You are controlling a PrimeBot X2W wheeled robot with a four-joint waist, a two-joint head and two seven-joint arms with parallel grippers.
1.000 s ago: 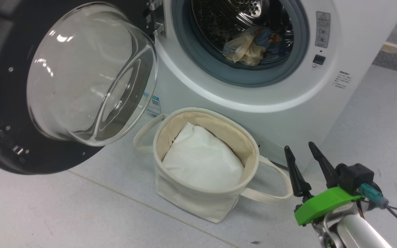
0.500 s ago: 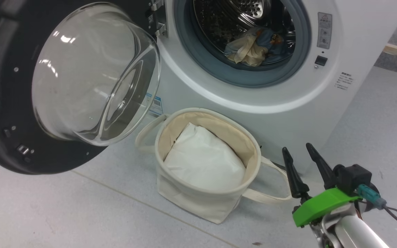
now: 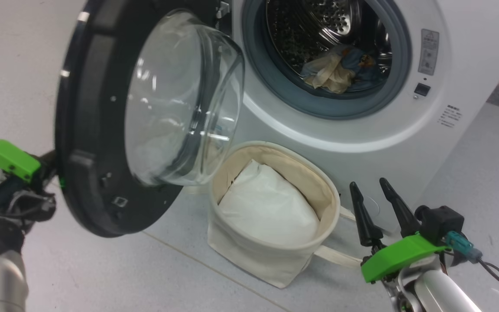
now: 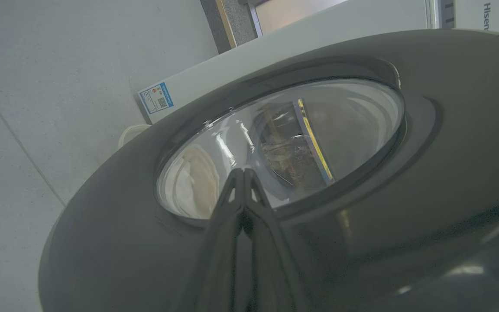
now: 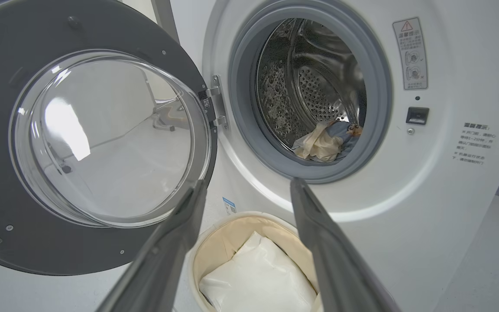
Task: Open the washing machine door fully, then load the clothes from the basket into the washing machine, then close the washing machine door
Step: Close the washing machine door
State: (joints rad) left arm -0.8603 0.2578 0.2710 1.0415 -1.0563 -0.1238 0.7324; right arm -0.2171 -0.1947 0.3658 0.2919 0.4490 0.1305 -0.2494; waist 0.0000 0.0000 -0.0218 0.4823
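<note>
Stage: clothes (image 3: 340, 69) are in the drum (image 3: 310, 30), a blue + cream pile low at its front. Basket (image 3: 275, 264) sits on the floor (image 3: 102, 277) right in front of the washing machine (image 3: 362, 143), w/ just white padding (image 3: 271, 208) in it. So judged step = closing the door.

Washing machine door (image 3: 85, 143) hangs part-swung. Its hinge is on the view-left side of the opening, the glass bulge faces the opening, and the black outer face is turned toward the L arm. In head view its lower edge overlaps the basket's left side; can't tell clearance.

Left gripper (image 4: 244, 173): jaws pressed together, nothing pinched, tips aimed at the door's outer face by the rim of the glass window. Contact looks likely, can't confirm.

Right gripper (image 3: 368, 184): jaws spread wide, empty, just right of the basket, well apart from the door.

Key relation: the door lies directly ahead of the L jaws w/ the opening beyond it, so the L arm is far nearer. Closing prob. needs a push along the jaws' axis, curving round the hinge toward the opening. Risk: the door rim could catch the basket.
</note>
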